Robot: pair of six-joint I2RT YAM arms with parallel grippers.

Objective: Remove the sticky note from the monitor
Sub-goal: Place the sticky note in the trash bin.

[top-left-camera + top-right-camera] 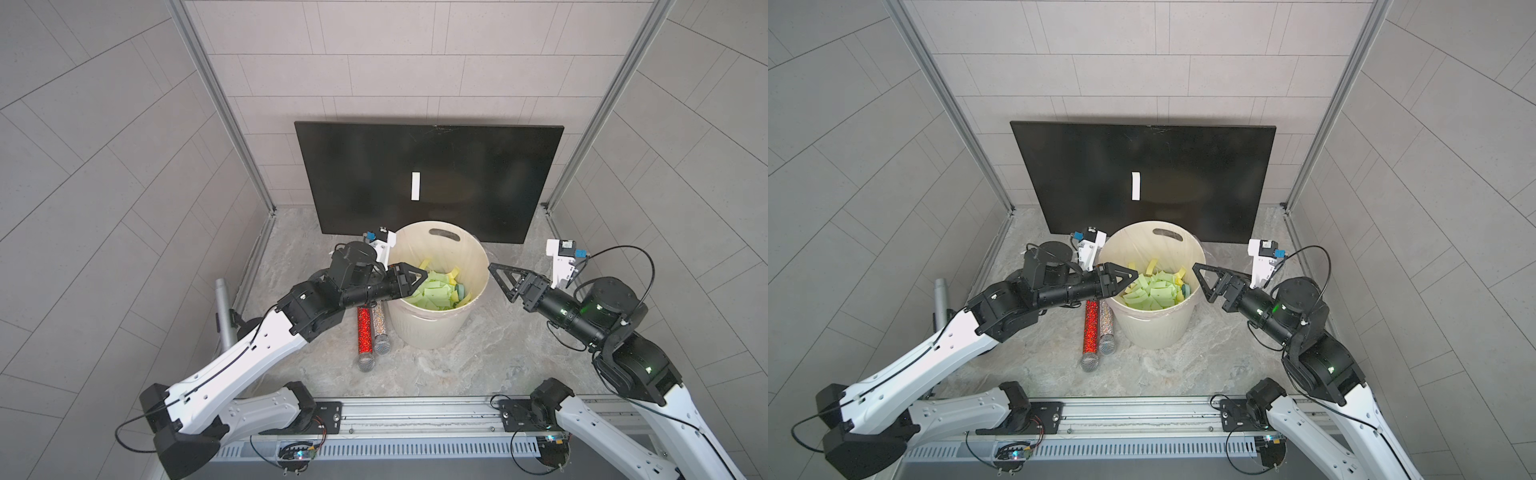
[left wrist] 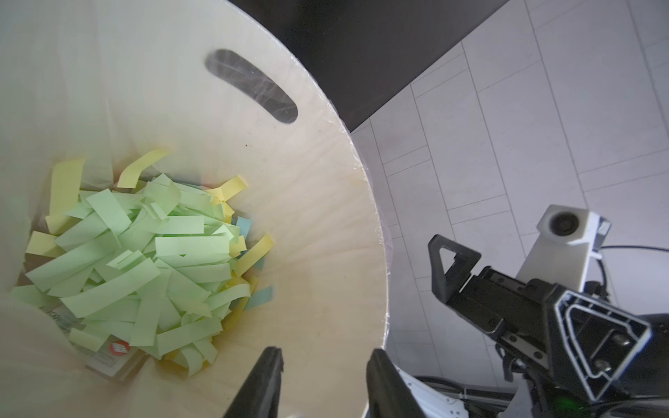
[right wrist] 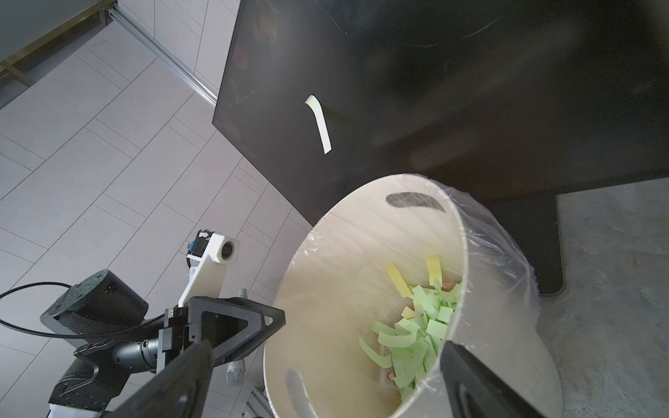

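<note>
Left wrist view: the left gripper [image 2: 324, 358] is seen partly parted and empty above the bucket [image 2: 307, 163]. The right gripper [image 3: 325, 345] is spread wide, empty, right of it. In both top views the sticky note [image 1: 415, 186] is stuck on the monitor [image 1: 490, 166], on the bucket's far side.

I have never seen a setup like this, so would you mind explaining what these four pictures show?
These are two robot arms at a table, each ending in a two-fingered gripper. Two pictures come from one overhead camera pair; the others from a camera on each wrist. A black monitor stands at the back with a pale sticky note on its screen. In front stands a cream bucket holding green and yellow paper strips, with a red microphone and a silver microphone lying beside it. The left gripper hangs over the bucket's rim, the right gripper beside it; both are open and empty.
</note>
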